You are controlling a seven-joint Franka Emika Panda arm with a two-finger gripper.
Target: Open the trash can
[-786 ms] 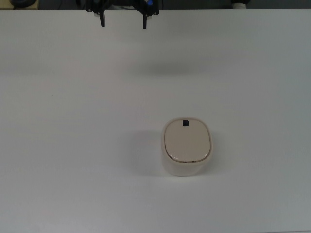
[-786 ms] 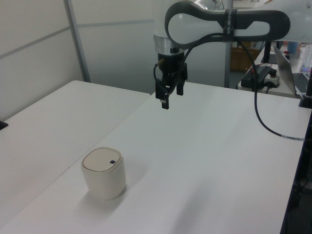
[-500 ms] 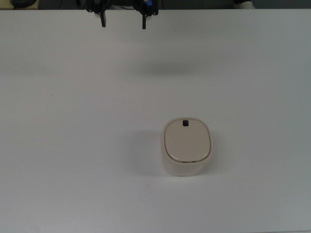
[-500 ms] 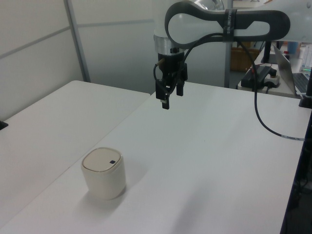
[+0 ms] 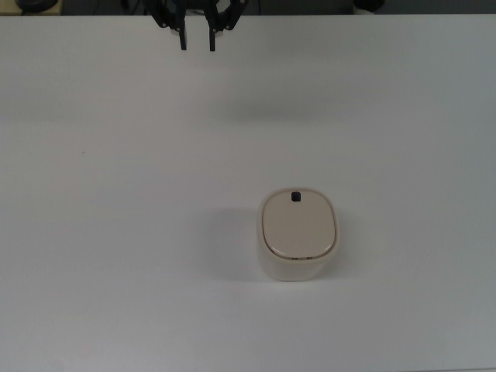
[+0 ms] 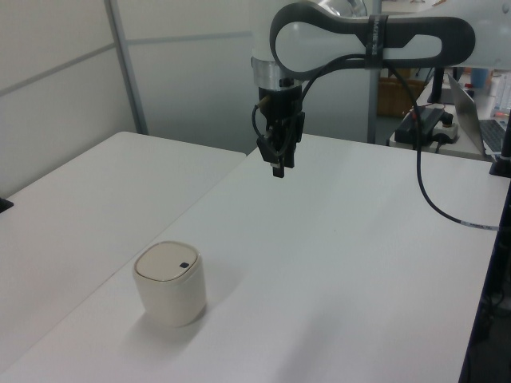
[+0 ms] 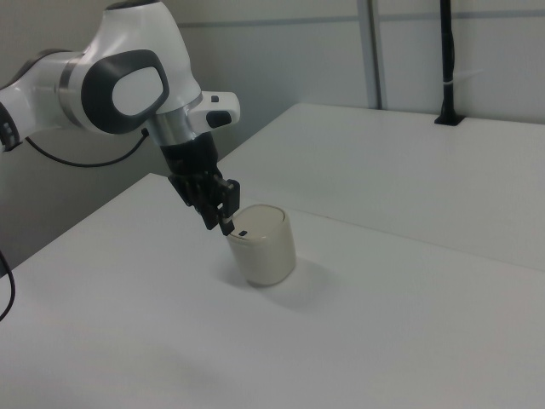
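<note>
The trash can (image 5: 298, 232) is a small cream-beige bin with its smooth lid down and a tiny black button (image 5: 295, 197) at the lid's far edge. It stands on the white table (image 5: 93, 232), and shows in the left view as the trash can (image 6: 169, 283) and in the right view as the trash can (image 7: 262, 247). My gripper (image 5: 197, 46) hangs in the air at the top view's upper edge, well away from the bin. Its fingers point down with a narrow gap and nothing between them. In the left view the gripper (image 6: 279, 170) is high above the table. The right view's gripper (image 7: 221, 226) overlaps the bin's left rim.
A second white table (image 6: 72, 207) adjoins on the left view's left. A black cable (image 6: 431, 199) droops from the arm on the left view's right, near a laptop (image 6: 477, 108). A black post (image 7: 446, 60) stands at the far table edge in the right view.
The fingers have drawn much closer together, from a wide gap to a narrow one. The arm and the trash can stay where they were.
</note>
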